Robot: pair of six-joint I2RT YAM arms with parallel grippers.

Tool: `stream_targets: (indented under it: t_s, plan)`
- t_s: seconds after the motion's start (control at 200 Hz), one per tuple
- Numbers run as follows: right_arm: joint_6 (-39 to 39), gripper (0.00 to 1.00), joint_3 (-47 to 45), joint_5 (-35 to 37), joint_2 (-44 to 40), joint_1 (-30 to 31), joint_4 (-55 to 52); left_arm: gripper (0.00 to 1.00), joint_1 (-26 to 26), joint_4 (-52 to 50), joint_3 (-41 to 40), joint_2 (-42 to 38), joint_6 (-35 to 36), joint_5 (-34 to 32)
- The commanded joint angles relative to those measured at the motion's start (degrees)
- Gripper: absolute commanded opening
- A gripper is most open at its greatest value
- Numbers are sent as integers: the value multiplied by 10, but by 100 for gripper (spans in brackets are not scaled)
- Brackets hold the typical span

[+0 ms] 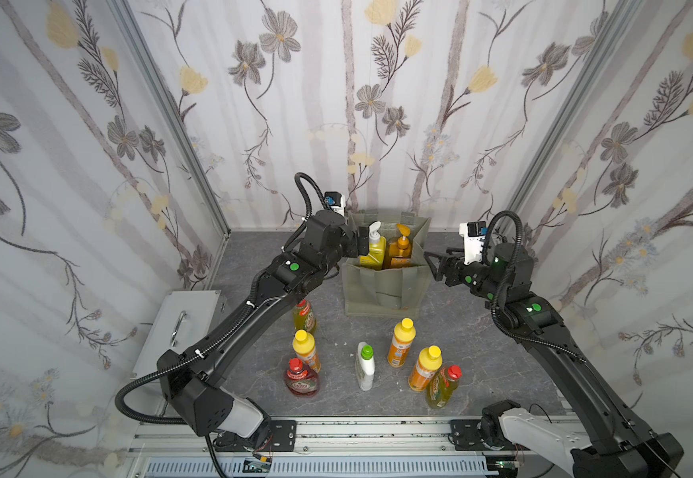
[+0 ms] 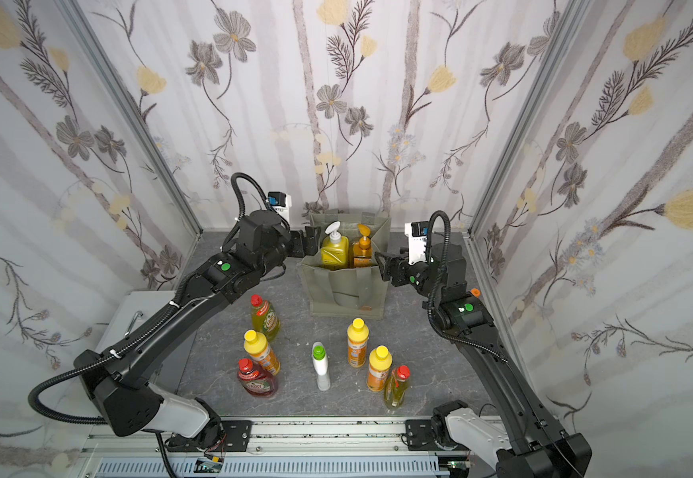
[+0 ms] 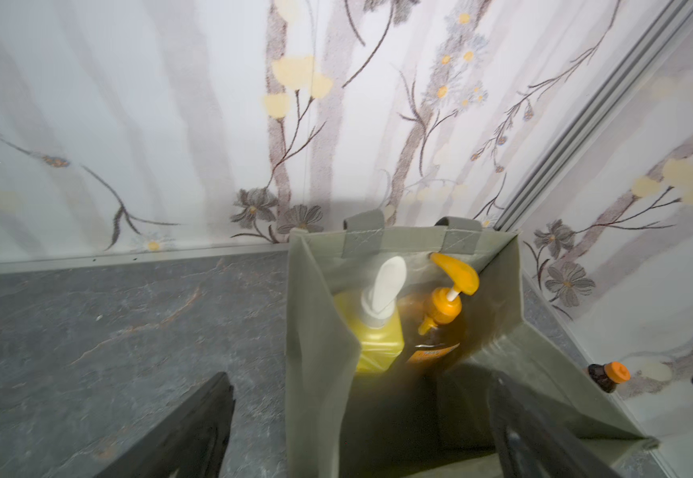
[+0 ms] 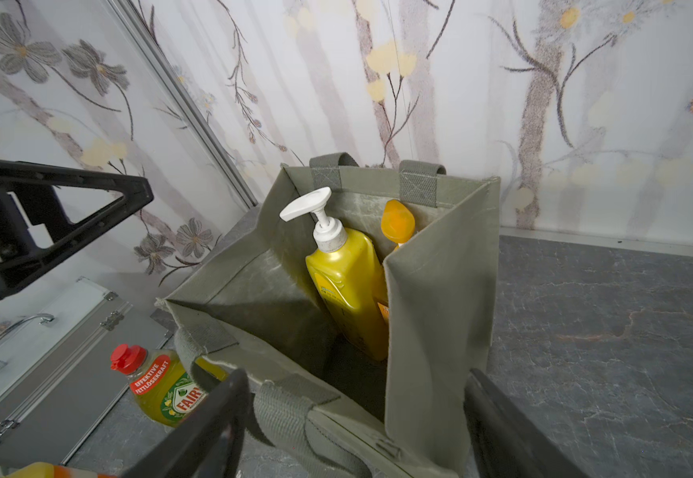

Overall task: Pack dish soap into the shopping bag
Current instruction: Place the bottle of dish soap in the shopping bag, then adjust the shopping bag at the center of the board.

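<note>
We have two pump bottles (image 1: 373, 250) bagged.
Nearest us, small bottles (image 1: 400, 341) stand on the counter (image 1: 460, 331); beyond, the bag (image 1: 377, 289) holds both pumps upright, with our left hand (image 1: 362, 245) and right hand (image 1: 433, 265) at its sides, fingers apart, empty.

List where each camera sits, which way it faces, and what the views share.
Top view: high above the bases, looking down at shopping bag, left arm, right arm.
Top view: same head, same direction, same bag.
Left wrist: on left arm, looking into the bag; open left gripper shows.
Right wrist: on right arm, looking into the bag; open right gripper shows.
Shared by wrists: yellow pump bottle.
</note>
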Motion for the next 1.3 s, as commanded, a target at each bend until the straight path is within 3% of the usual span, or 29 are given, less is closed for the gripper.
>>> stream_targets:
  t_s: [0.0, 0.22, 0.345, 0.44, 0.63, 0.764, 0.914, 1.034, 1.139, 1.294]
  plan:
    - [-1, 81, 32, 88, 24, 27, -81, 96, 7, -52, -17, -5, -19, 27]
    - [10, 81, 126, 183, 108, 63, -174, 96, 9, -97, 24, 49, -11, 54]
    - [12, 76, 167, 204, 150, 63, -206, 86, 13, -124, 52, 87, -11, 54]
    - [14, 67, 196, 209, 178, 63, -235, 69, 17, -153, 77, 111, -14, 55]
    - [22, 25, 224, 196, 174, 66, -296, 23, 19, -170, 80, 95, -21, 88]
    - [22, 12, 207, 188, 149, 69, -322, 12, 19, -168, 48, 67, -26, 104]
    - [20, 13, 194, 177, 133, 81, -347, 4, 19, -136, -24, 36, -35, 113]
    - [8, 31, 239, 175, 121, 88, -361, 0, 19, -108, -78, 12, -38, 114]
    - [-13, 40, 305, 151, 123, 98, -340, 0, 19, -103, -89, -3, -35, 111]
    - [-34, 42, 367, 83, 165, 117, -262, 0, 19, -107, -73, -9, -30, 107]
